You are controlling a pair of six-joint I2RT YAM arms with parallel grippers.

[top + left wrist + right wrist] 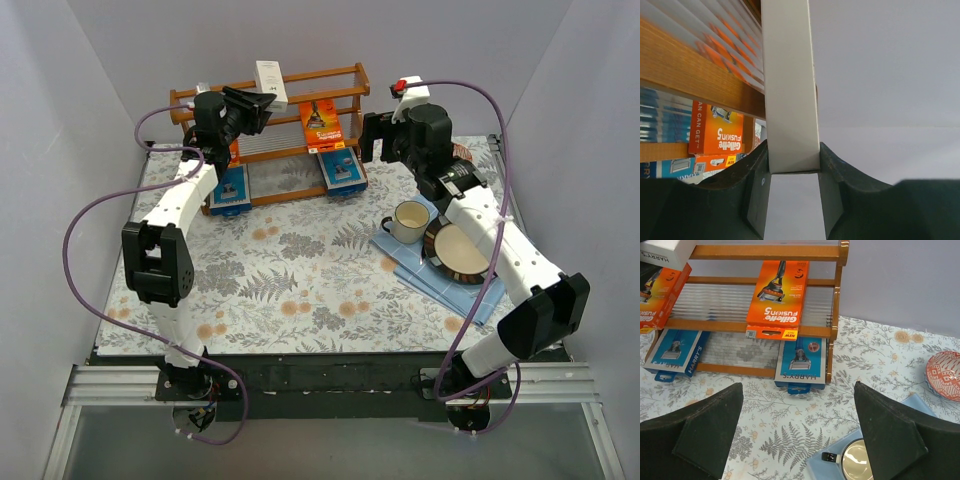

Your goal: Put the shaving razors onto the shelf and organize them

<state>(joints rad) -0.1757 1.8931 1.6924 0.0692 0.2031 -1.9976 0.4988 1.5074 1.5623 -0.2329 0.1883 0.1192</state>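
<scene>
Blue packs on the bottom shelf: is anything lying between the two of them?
Nothing. Between the left blue pack and the right blue pack, the lower shelf board is bare, clearest in the right wrist view.

Built as two arms, left arm (180, 205) and right arm (490, 235): white shells on the long links, black blocky housings at the elbows and just behind the jaws. Matte black on the left jaws, broad and sloped, with flat inner plates. Same dull black on the right jaws, wedge-shaped with angular facets. Looped from behind each pair of jaws to the far base end by a purple cable (66, 240). Topped behind the right jaws with a white block bearing a small red part (400, 85).
</scene>
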